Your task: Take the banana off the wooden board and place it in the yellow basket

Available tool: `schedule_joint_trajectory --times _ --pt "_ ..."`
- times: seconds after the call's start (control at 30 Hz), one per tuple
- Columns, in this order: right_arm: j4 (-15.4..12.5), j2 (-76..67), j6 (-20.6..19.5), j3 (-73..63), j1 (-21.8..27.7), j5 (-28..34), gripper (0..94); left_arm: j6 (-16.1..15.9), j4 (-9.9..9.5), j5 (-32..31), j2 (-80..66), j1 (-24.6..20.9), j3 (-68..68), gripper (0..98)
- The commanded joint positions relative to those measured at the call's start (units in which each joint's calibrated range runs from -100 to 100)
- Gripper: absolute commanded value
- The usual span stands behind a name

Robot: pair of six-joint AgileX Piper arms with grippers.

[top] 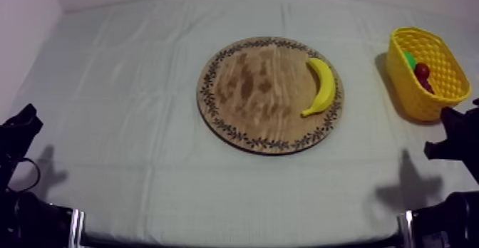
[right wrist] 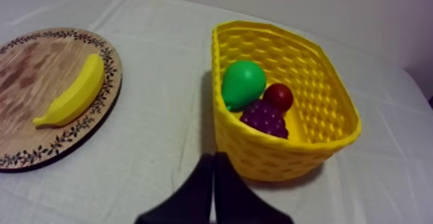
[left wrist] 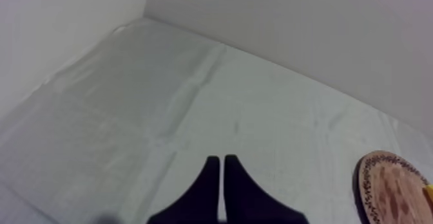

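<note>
A yellow banana lies on the right part of the round wooden board, near its patterned rim. The yellow basket stands at the table's right side, well apart from the board. In the right wrist view the banana rests on the board and the basket holds a green pear, a small red fruit and purple grapes. My right gripper is shut on nothing, just in front of the basket. My left gripper is shut over bare cloth, far from the board.
The grey-white cloth covers the whole table, with open room left of the board and along the front. Both arms sit low, the left one at the table's left edge and the right one at its right edge. A white wall rises behind the table.
</note>
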Motion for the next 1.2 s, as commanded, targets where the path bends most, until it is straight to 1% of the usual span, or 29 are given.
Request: schedule_joint_trajectory --times 0.0,0.47,0.6,0.77,0.97,1.17 --pt "0.0 0.0 0.0 0.0 0.0 0.0 0.4 0.0 -0.01 0.0 0.0 0.0 0.0 0.1" --pt "0.0 0.0 0.0 0.0 -0.1 0.0 0.4 0.0 -0.01 0.0 0.0 0.0 0.0 0.1" --pt "0.0 0.0 0.2 0.0 -1.3 0.2 0.4 0.0 -0.01 0.0 0.0 0.0 0.0 0.1" --pt "0.1 0.0 0.9 -0.4 -5.8 2.1 0.6 0.0 -0.01 0.0 0.0 0.0 0.0 0.1" --pt "0.2 0.0 1.6 -0.2 -12.5 1.8 0.6 0.0 -0.01 0.0 0.0 0.0 0.0 0.1" --pt "0.2 0.1 0.7 -0.6 -16.3 1.4 0.6 0.0 -0.01 0.0 0.0 0.0 0.0 0.1"
